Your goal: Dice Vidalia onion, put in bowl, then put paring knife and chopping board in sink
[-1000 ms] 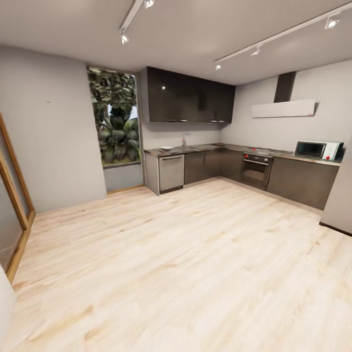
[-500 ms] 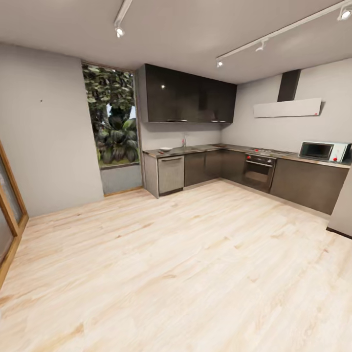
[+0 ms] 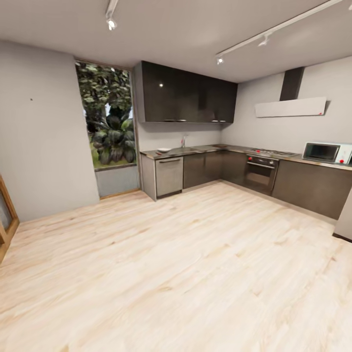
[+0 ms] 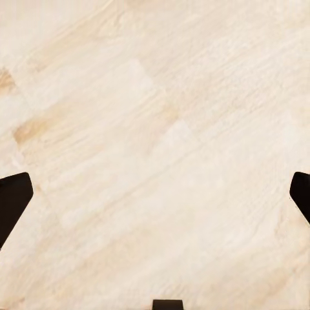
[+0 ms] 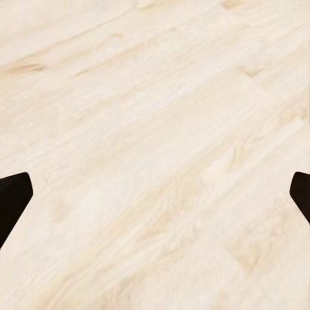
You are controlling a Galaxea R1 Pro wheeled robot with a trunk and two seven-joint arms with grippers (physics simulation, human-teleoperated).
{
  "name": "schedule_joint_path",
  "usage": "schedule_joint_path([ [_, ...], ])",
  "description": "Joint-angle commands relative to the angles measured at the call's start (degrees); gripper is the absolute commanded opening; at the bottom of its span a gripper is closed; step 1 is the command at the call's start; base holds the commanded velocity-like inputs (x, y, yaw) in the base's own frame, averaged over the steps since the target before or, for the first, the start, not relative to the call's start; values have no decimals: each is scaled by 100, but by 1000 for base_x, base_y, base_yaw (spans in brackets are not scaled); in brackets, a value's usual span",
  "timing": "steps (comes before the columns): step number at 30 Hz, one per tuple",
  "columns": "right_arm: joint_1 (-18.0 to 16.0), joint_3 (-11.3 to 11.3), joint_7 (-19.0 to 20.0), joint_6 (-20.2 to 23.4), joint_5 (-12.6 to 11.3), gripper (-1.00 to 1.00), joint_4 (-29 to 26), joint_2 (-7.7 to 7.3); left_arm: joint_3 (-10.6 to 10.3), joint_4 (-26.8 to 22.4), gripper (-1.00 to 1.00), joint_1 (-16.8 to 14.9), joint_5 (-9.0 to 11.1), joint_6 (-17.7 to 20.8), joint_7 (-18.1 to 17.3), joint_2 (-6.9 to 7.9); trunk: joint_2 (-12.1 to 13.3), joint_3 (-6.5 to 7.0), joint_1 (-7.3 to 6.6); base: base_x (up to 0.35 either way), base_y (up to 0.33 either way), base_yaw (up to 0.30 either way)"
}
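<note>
While the head camera looks across the room, a wide pale wood floor (image 3: 186, 274) lies open between the robot and the kitchen, with nothing standing on it. At the far side the long grey L-shaped table (image 3: 215, 148) runs from the tall window with green plants (image 3: 105, 120) to the right wall, above dark brown lower cabinets (image 3: 210, 166) and under glossy black upper cabinets (image 3: 188, 95). The recessed grey sink (image 3: 188, 148) with its thin chrome tap sits near the left end of this table, and a small white bowl (image 3: 165, 149) stands just beside it, closer to the window. The onion, the knife and the board are too small to tell from here. A built-in oven (image 3: 260, 172) and a white microwave (image 3: 326, 152) are further right.

Both wrist cameras look down on the same bare planks. The left pincer (image 4: 155, 194) is spread wide, its dark fingertips (image 4: 13, 200) at the picture's edges, holding nothing. The right pincer (image 5: 155, 194) is equally wide and free.
</note>
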Motion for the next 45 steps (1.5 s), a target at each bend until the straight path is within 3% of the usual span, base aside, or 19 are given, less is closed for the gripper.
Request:
schedule_joint_path([
  [1, -3, 1, -18, -17, 3, 100, 4, 2, 3, -4, 100, 0, 1, -10, 1, 0, -2, -5, 3, 322, -101, 0],
  [45, -3, 4, -18, -16, 3, 100, 5, 2, 3, -4, 100, 0, -7, -5, 1, -9, -2, -5, 3, 322, -124, 0],
])
